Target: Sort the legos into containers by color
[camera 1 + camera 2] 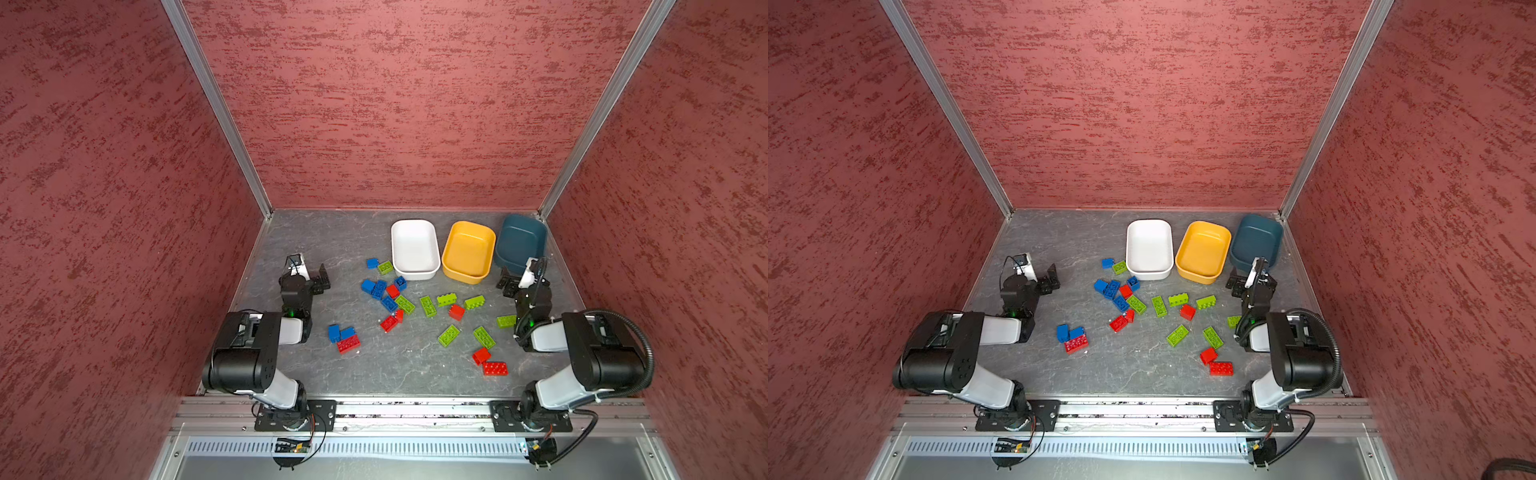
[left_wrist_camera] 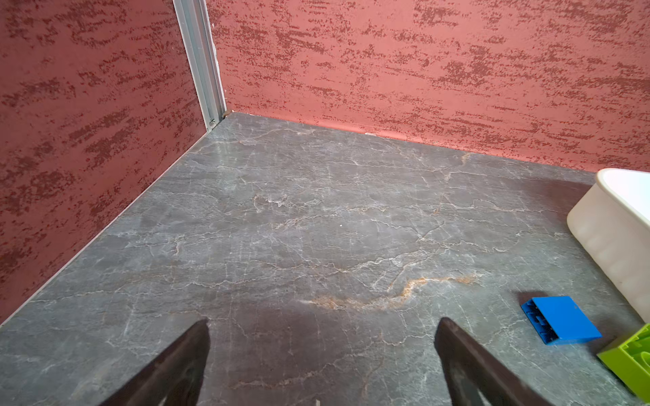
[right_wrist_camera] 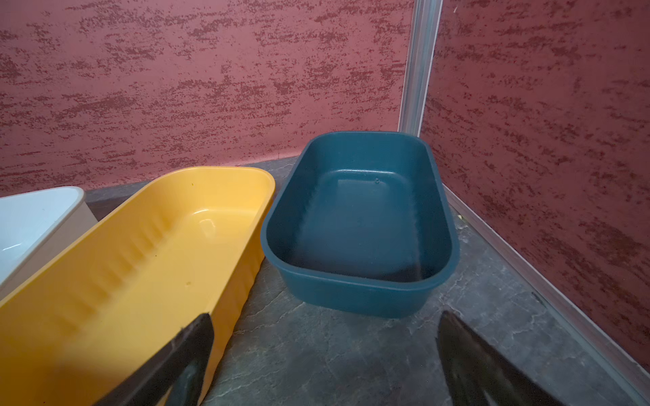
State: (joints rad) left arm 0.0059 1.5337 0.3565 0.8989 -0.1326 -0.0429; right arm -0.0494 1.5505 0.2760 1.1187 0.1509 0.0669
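Blue, red and lime green legos lie scattered on the grey table in both top views: a blue cluster [image 1: 378, 289], a red brick [image 1: 348, 344], green bricks [image 1: 428, 306]. Three empty containers stand at the back right: white [image 1: 414, 249], yellow-orange [image 1: 468, 251], dark teal [image 1: 520, 241]. My left gripper [image 1: 322, 279] [image 2: 322, 323] is open over bare table, left of the bricks. A blue brick [image 2: 562, 323] and a green one [image 2: 629, 358] lie to its side. My right gripper [image 1: 506, 284] [image 3: 325, 320] is open, empty, just in front of the yellow tub [image 3: 140, 253] and teal tub [image 3: 358, 225].
Red textured walls [image 1: 415, 104] close in the table on three sides, with aluminium corner posts [image 1: 216, 108]. The teal tub sits tight in the back right corner. Both arm bases stand on a metal rail [image 1: 415, 411] along the front edge.
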